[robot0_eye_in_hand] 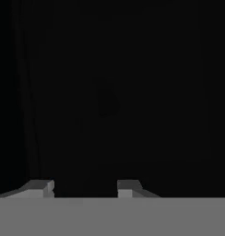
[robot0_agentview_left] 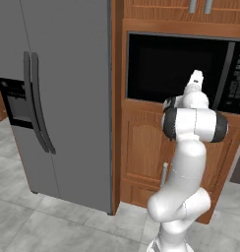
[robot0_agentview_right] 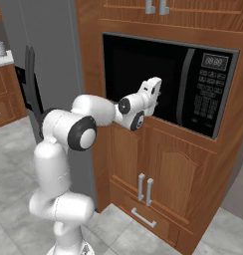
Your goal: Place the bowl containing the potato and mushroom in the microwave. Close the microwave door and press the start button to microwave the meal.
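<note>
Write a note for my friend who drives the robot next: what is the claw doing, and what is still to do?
Claw: up against the dark window of the microwave door, nothing between its fingers; they stand apart, open or closing I cannot tell.
Microwave: built into the wooden cabinets beside the grey fridge; door is closed.
Bowl, potato, mushroom: can't say where they are; the window is too dark to see inside.
Left: check the meal is inside, then press start on the button panel, at the microwave's right side.
</note>
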